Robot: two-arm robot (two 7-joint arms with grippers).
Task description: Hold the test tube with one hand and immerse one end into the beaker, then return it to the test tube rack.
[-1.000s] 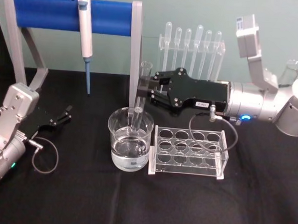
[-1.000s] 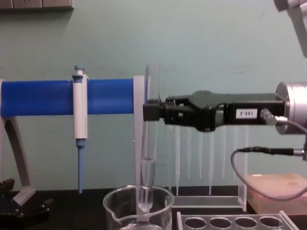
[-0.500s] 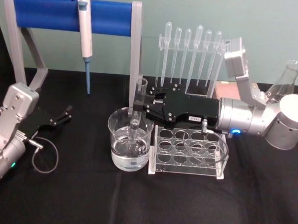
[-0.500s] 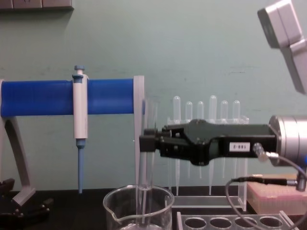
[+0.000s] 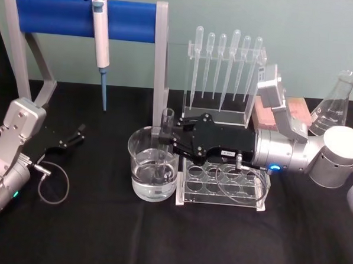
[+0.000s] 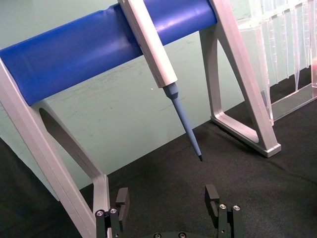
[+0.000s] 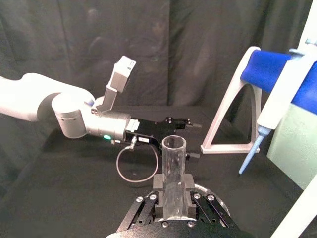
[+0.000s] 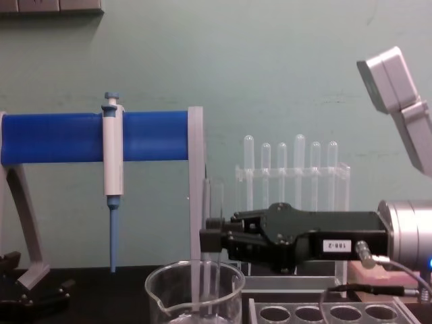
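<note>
The clear test tube stands upright with its lower end down in the water of the glass beaker, at the middle of the black table. My right gripper is shut on the tube just above the beaker's rim, reaching in from the right. From the chest, the tube rises above the gripper and drops into the beaker. Seen from the right wrist, the tube's open rim sticks up between the fingers. My left gripper rests open at the table's left, parked.
A blue-barred stand holds a blue-tipped pipette behind the beaker. A clear tube rack sits right of the beaker, under my right arm. A rack of plastic pipettes, a pink box and a flask stand behind.
My right gripper has come down with the test tube, and the tube's lower end has sunk deeper into the beaker's water. The left arm has not moved.
</note>
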